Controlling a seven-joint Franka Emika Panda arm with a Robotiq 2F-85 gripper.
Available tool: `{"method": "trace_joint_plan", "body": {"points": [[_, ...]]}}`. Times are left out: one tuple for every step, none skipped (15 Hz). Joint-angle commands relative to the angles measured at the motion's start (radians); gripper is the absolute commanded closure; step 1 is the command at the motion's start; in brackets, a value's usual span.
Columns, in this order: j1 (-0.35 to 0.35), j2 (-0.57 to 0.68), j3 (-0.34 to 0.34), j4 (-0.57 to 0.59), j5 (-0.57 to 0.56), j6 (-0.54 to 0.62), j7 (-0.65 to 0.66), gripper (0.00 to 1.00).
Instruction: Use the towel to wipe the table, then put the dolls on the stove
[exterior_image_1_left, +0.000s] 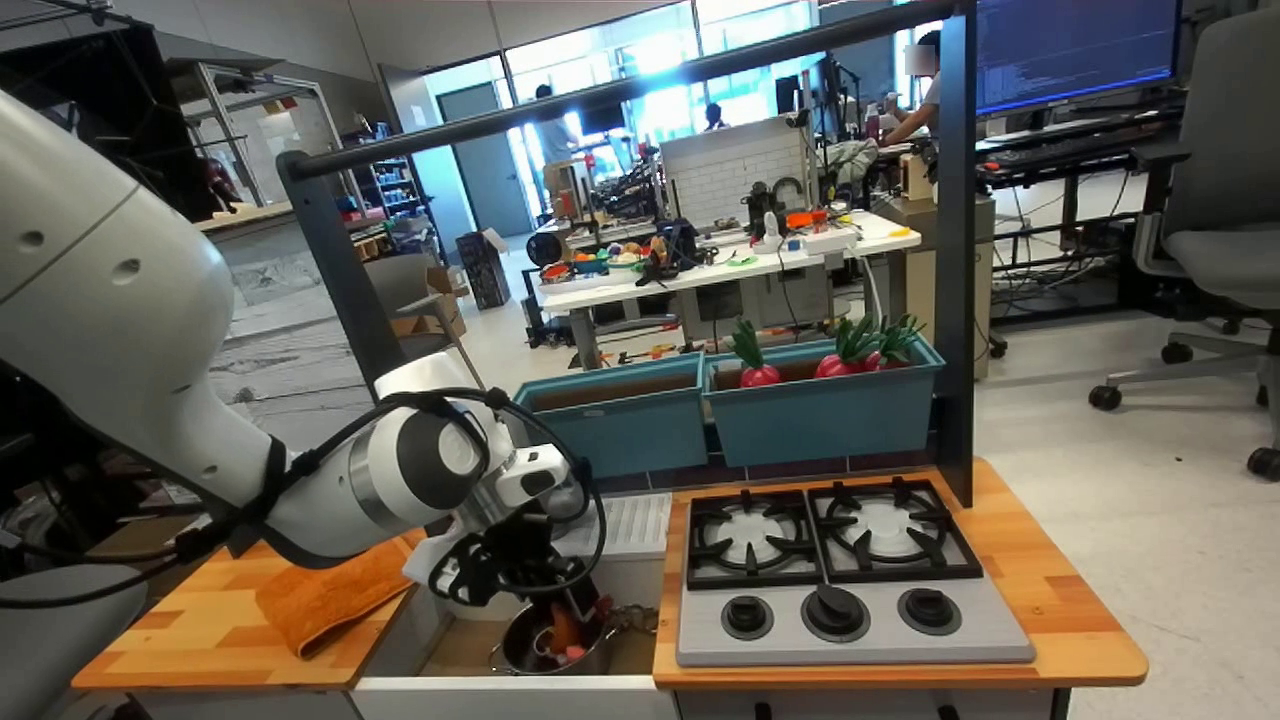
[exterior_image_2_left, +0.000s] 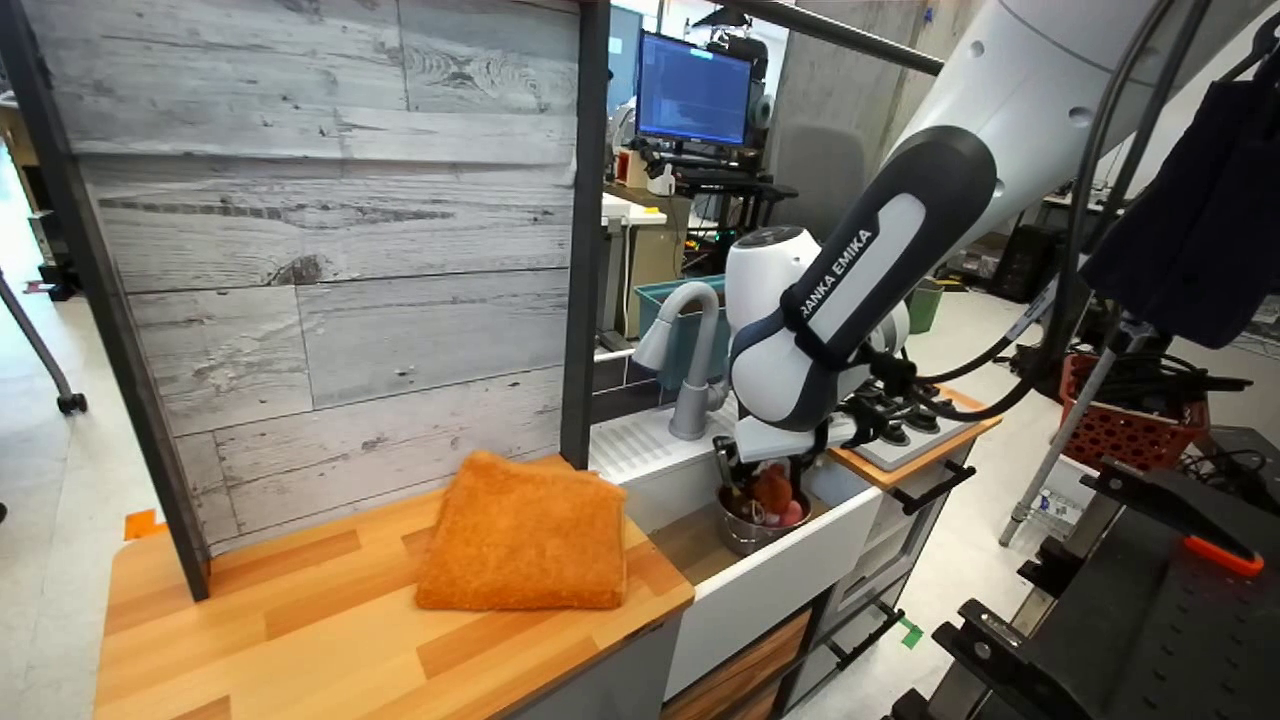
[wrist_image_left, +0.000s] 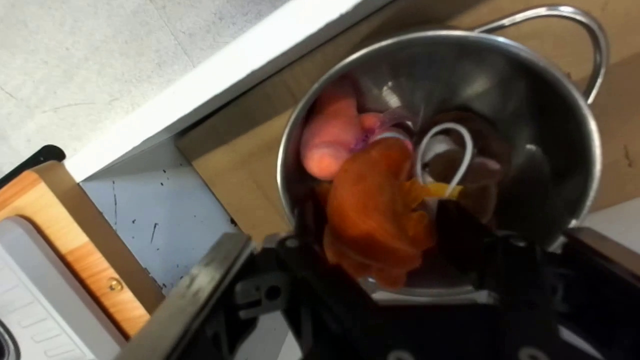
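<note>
Clearly, the main risk is posed by the crowding in the metal pot (wrist_image_left: 545, 115), at the right of the wrist view, where the dolls (exterior_image_2_left: 773, 492) are heaped against one another. In the lower middle of that frame the orange doll (wrist_image_left: 372, 205) is flanked by the jaws of the gripper (wrist_image_left: 382, 222), which are parted around it; whether it is pressed between them cannot be told. Should only a fold of soft plush be pinched, the doll could be dropped during the lift. By the white loop (wrist_image_left: 445, 126), lying just beside the right-hand jaw in that frame, a neighbour could be dragged along if it were snagged. The pot, too, might be tipped if its rim were caught. As for counts, at least three dolls can be made out: the orange doll, one pink doll (wrist_image_left: 330, 132) at the pot's left and one brown doll (wrist_image_left: 482, 182) right of centre; more may be hidden underneath. One towel (exterior_image_2_left: 525, 535) is seen lying on the table (exterior_image_2_left: 330, 655) in the lower left of both exterior views. One stove (exterior_image_1_left: 785, 632) is shown whole at the lower right of an exterior view, fitted with two burner grates (exterior_image_1_left: 905, 577) and three knobs (exterior_image_1_left: 835, 608). Beyond it, two planters (exterior_image_1_left: 820, 420) and three toy radishes (exterior_image_1_left: 760, 376) are counted.
</note>
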Motion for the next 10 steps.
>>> {"method": "trace_joint_plan", "body": {"points": [[-0.002,0.023,-0.001,0.042,0.018,-0.020,-0.001,0.66],[-0.002,0.014,0.000,0.031,0.017,-0.013,-0.005,0.73],[-0.001,0.007,0.001,0.022,0.017,-0.010,-0.007,0.81],[-0.007,-0.014,0.011,-0.002,0.018,-0.006,-0.022,0.87],[-0.009,-0.033,0.016,-0.024,0.019,-0.001,-0.031,0.95],[-0.014,-0.079,0.028,-0.087,0.008,0.024,-0.038,0.99],[-0.017,-0.111,0.033,-0.131,0.011,0.050,-0.043,1.00],[-0.016,-0.146,0.032,-0.183,0.009,0.080,-0.044,0.97],[-0.024,-0.201,0.038,-0.254,0.012,0.117,-0.057,0.97],[-0.040,-0.238,0.046,-0.290,0.036,0.138,-0.090,0.99]]}}
